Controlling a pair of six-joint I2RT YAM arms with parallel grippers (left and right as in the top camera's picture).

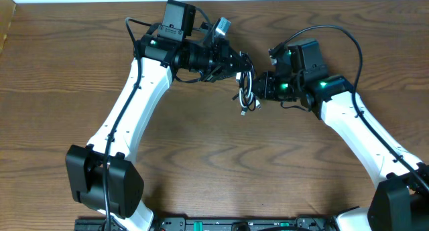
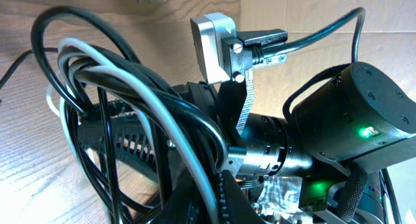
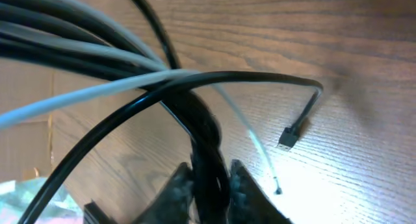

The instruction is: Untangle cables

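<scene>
The black and white cables hang as one tangled coil between my two grippers, above the table's middle. My left gripper is shut on the coil's upper loops. In the left wrist view the black cable and white cable loop close to the lens, over the left gripper's fingers. My right gripper holds the coil from the right. In the right wrist view the right gripper's fingers are shut on a thick black cable strand. A black plug end and a white cable tip hang free above the wood.
The wooden table lies under both arms. A cardboard wall stands behind the scene in the left wrist view. The right arm's body with green lights sits close on the right of the left gripper.
</scene>
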